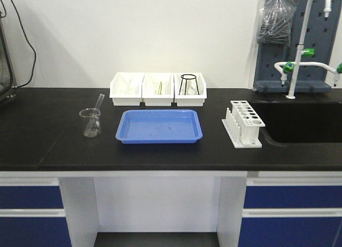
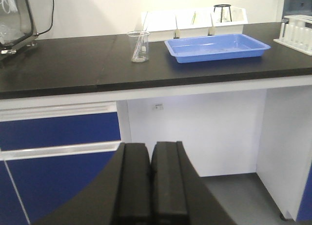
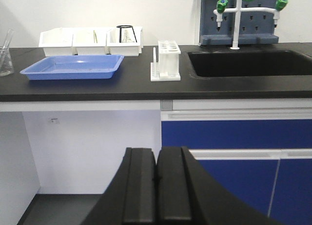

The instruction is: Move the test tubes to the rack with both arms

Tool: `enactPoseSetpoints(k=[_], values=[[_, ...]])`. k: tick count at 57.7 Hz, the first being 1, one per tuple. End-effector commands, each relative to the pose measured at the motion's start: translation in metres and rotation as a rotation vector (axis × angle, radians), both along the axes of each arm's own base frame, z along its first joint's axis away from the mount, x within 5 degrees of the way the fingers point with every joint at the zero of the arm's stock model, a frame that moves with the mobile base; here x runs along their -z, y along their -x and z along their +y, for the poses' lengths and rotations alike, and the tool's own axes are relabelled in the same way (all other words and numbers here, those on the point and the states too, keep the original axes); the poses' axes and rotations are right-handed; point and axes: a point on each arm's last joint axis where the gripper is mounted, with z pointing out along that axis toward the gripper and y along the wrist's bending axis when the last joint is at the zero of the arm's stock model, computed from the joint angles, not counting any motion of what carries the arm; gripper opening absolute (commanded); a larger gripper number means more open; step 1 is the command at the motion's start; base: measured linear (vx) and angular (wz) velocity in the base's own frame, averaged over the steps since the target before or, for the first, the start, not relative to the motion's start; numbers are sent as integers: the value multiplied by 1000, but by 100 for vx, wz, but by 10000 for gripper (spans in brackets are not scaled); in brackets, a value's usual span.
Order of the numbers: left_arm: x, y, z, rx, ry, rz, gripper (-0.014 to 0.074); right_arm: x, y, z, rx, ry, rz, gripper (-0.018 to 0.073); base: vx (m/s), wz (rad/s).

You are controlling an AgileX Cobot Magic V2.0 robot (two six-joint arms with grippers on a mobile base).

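Note:
A slim clear test tube (image 1: 100, 103) leans in a glass beaker (image 1: 91, 123) on the left of the black counter. The white rack (image 1: 246, 116) stands to the right, beside the sink; no tube shows in its holes. Neither arm appears in the front view. In the left wrist view my left gripper (image 2: 151, 148) is shut and empty, hanging below counter height, with the beaker (image 2: 138, 46) far ahead. My right gripper (image 3: 157, 153) is also shut and empty, low in front of the cabinets, with the rack (image 3: 167, 59) far ahead on the counter.
A flat blue tray (image 1: 159, 126) lies mid-counter. Behind it stand three white bins (image 1: 157, 89), holding faint slim items and a black wire stand (image 1: 189, 84). A sunken black sink (image 1: 299, 121) with a white faucet (image 1: 302, 49) is at the right. Blue cabinet fronts (image 3: 234, 132) sit below.

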Motion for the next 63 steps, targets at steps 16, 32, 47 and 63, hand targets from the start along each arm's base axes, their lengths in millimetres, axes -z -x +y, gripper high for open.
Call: enactPoseSetpoints(k=[16, 32, 47, 63], values=[[-16, 1, 1, -9, 20, -110, -4, -4, 0, 0, 0, 8, -85, -8, 48, 0], [-16, 1, 1, -9, 20, -110, -4, -4, 0, 0, 0, 8, -85, -8, 49, -4], [-16, 1, 1, -9, 20, -110, -4, -4, 0, 0, 0, 8, -82, -8, 46, -4], [-16, 1, 1, -9, 20, -110, -4, -4, 0, 0, 0, 8, -82, -8, 36, 0]])
